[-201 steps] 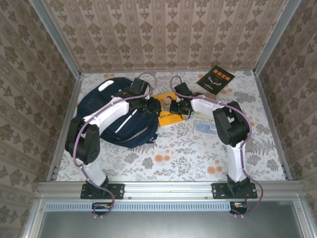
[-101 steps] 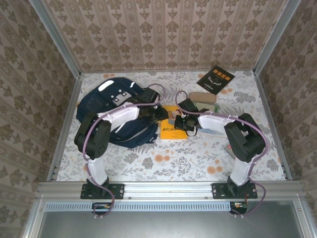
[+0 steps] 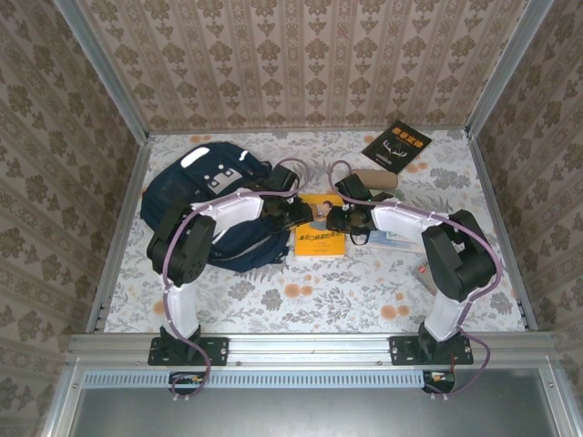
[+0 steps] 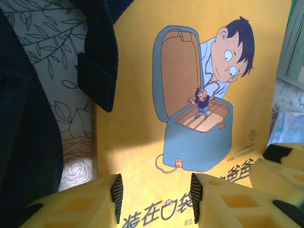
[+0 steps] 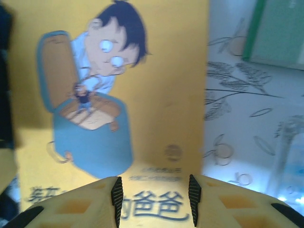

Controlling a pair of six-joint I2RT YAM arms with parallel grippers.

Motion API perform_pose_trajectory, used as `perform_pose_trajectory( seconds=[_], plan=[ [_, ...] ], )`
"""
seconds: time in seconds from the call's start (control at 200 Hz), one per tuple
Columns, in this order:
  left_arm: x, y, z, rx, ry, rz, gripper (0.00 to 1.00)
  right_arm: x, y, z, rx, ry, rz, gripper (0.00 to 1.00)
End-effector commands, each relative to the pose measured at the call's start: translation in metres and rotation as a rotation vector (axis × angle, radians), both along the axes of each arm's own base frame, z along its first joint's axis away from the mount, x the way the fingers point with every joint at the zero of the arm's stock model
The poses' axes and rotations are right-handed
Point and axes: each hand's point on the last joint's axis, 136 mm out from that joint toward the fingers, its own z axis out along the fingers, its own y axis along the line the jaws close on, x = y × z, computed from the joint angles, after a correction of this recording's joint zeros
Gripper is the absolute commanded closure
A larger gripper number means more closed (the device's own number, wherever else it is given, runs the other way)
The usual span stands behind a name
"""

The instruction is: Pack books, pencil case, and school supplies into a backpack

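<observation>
The yellow-orange book (image 3: 319,240) with the cartoon figure lies flat just right of the navy backpack (image 3: 202,193). Both grippers hover over it, open and empty. My left gripper (image 3: 297,217) faces its left half, seen close up as the left gripper (image 4: 154,197) over the cover (image 4: 137,95). My right gripper (image 3: 331,219) faces its right half, shown as the right gripper (image 5: 154,199) above the cover (image 5: 166,85). The black book (image 3: 398,146) lies at the far right. The tan case (image 3: 374,178), green box (image 5: 278,33) and light-blue pack (image 3: 397,238) sit right of the yellow book. The navy book is hidden.
A dark backpack strap (image 4: 97,71) overlaps the book's left edge. The right gripper's yellow fingers (image 4: 280,166) are close to my left gripper. Metal frame walls close in the flowered table (image 3: 319,296), which is bare along the near edge.
Both arms swung toward the near side and shifted right over the yellow book. The left gripper left the backpack top. The book now lies slightly nearer and to the right.
</observation>
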Motion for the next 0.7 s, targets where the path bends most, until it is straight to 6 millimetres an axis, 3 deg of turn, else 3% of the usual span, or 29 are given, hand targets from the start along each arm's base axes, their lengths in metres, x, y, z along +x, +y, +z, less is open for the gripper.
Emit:
perform_pose_trajectory(
  seconds=[0.0, 0.255, 0.52, 0.695],
  plan=[
    [-0.002, 0.013, -0.012, 0.096, 0.000, -0.008, 0.53, -0.008, -0.012, -0.015, -0.078, 0.046, 0.009, 0.55],
    [-0.006, 0.023, -0.023, 0.185, 0.020, -0.019, 0.49, -0.011, -0.016, -0.039, -0.087, 0.099, 0.005, 0.55],
    [-0.013, 0.014, -0.039, 0.172, 0.069, -0.043, 0.49, -0.012, -0.011, -0.043, -0.056, 0.101, 0.004, 0.57],
    [-0.012, 0.023, -0.040, 0.237, 0.061, -0.037, 0.49, -0.013, -0.012, -0.043, -0.054, 0.100, 0.002, 0.57]
  ],
)
